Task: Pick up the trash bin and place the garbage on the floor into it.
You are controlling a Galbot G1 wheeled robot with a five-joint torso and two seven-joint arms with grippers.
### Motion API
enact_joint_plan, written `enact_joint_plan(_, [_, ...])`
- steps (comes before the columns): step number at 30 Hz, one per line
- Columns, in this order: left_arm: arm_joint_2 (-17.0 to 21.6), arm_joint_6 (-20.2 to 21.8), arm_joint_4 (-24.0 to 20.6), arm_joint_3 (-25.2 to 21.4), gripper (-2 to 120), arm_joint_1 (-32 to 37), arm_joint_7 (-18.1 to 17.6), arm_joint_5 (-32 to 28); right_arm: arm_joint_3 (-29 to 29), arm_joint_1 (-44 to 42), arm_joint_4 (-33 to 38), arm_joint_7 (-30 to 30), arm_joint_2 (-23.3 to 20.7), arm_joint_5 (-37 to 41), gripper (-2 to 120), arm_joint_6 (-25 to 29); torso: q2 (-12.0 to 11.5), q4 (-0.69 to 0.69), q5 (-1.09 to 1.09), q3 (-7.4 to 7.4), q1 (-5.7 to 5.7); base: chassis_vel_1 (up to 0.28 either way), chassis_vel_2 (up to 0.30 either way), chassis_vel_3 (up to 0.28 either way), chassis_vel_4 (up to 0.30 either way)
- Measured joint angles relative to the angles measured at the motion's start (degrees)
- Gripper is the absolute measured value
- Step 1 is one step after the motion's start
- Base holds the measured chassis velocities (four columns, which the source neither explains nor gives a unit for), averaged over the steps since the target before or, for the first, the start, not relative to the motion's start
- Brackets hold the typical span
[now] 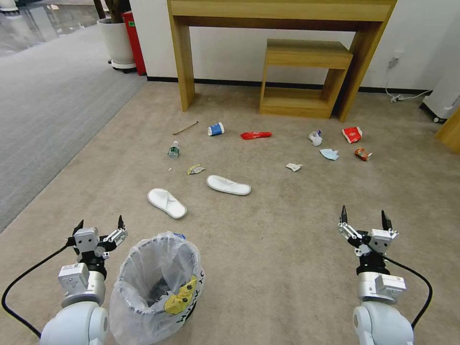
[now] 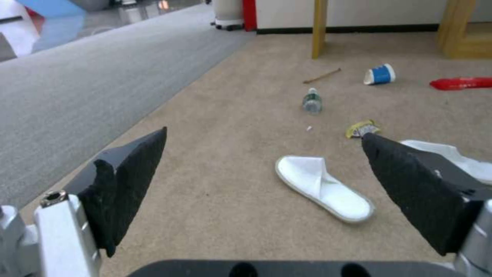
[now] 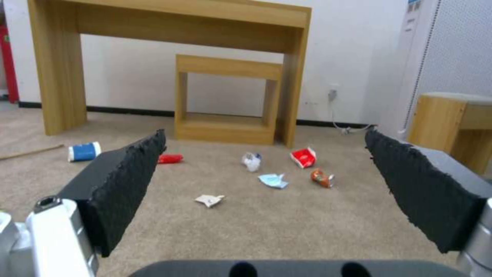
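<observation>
Picking up the trash bin looks like the step in hand, judging by the layout: nothing is gripped and all the garbage lies out on the floor.

Left gripper hovers just left of the bin's far rim, jaws spread wide, nothing between them. Right gripper hangs near right, well apart from the bin, jaws also wide and empty.

To do it well, I'd say:
- Use the left arm; it's the closer one.
- Clamp on the hard rim, not just the bag. The liner is loose and will likely slip or tear.
- Keep the bin upright on the lift.

Bin: small, round, light-coloured, sitting near left on the beige carpet. Crinkly clear bag liner folded over the rim, yellow smiley and black lettering on the near-right side. Opening faces up; contents unclear.

Garbage, all farther out than the bin:
- two white slippers nearest, centre-left
- yellow wrapper, small bottle, wooden stick, blue-white paper cup beyond them
- long red wrapper in the middle
- crumpled tissue, blue mask, paper scrap, red wrappers far right
</observation>
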Motion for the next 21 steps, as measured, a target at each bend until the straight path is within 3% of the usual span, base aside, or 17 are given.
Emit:
enact_joint_plan(15, [5.69,8.91,-1.87,2.79,100,1.75,-1.37,-7.43,0.18,-0.62,0.54,-0.17,-0.44,0.39,100,-0.84,0.00,0.00,0.00,0.00,0.00,0.000,0.000,0.000,0.000])
enact_joint_plan(21, [11.53,14.58,-1.80,3.76,100,2.25,-2.59,-12.18,0.32,-0.97,0.71,-0.18,-0.73,0.91,100,-1.28,0.00,0.00,0.00,0.00,0.00,0.000,0.000,0.000,0.000])
